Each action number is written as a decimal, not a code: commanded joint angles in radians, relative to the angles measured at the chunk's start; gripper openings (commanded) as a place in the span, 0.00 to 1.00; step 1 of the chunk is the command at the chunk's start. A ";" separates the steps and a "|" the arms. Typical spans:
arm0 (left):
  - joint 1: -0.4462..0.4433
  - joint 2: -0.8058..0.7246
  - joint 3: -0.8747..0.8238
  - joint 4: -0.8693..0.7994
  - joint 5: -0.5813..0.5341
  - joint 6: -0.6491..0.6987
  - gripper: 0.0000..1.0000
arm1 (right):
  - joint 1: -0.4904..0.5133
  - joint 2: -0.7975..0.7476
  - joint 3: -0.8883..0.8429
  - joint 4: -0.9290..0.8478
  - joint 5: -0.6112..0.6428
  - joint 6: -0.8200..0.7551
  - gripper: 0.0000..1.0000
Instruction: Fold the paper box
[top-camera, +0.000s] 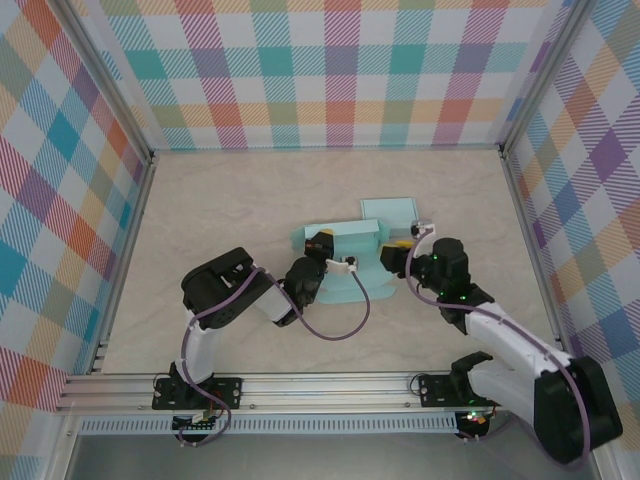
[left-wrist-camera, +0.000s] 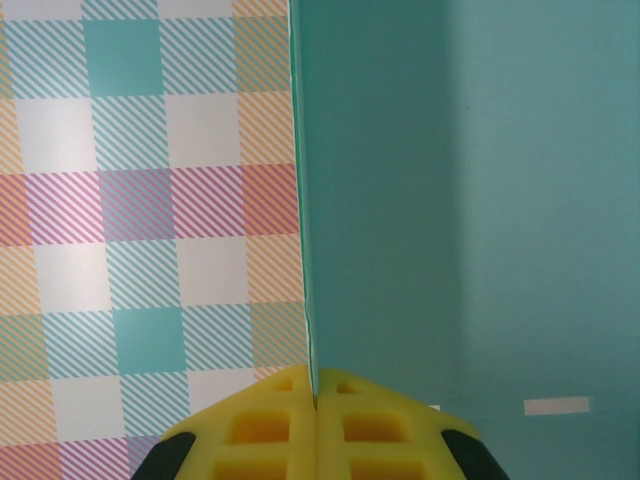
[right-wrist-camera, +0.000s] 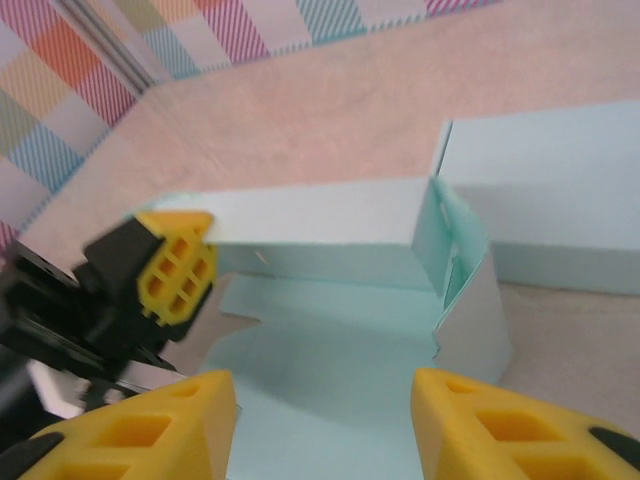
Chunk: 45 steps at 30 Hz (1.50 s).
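Note:
The pale teal paper box (top-camera: 345, 252) lies part-folded in the middle of the table, its back wall (right-wrist-camera: 320, 232) raised and a side flap (right-wrist-camera: 468, 305) standing at the right. My left gripper (top-camera: 320, 243) is shut on the left end of that wall; its yellow fingers (left-wrist-camera: 270, 430) pinch the thin paper edge (left-wrist-camera: 306, 250), and they show in the right wrist view as well (right-wrist-camera: 175, 268). My right gripper (right-wrist-camera: 320, 425) is open, well above the table at the box's right side, with nothing between its fingers (right-wrist-camera: 150, 430).
A second teal paper box (top-camera: 388, 210) lies just behind the box on the beige table (top-camera: 220, 210). Checked walls (top-camera: 340, 70) enclose the table at the back and sides. An aluminium rail (top-camera: 320, 385) runs along the near edge.

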 joint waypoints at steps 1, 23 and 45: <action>0.005 0.023 -0.004 -0.038 0.018 0.017 0.00 | -0.088 -0.039 0.010 -0.139 -0.027 0.042 0.48; -0.001 0.051 0.001 -0.032 0.020 0.043 0.00 | -0.200 0.576 0.175 0.193 -0.356 -0.018 0.51; -0.007 0.053 0.001 -0.034 0.044 0.055 0.00 | -0.042 0.749 0.261 0.324 -0.032 -0.148 0.54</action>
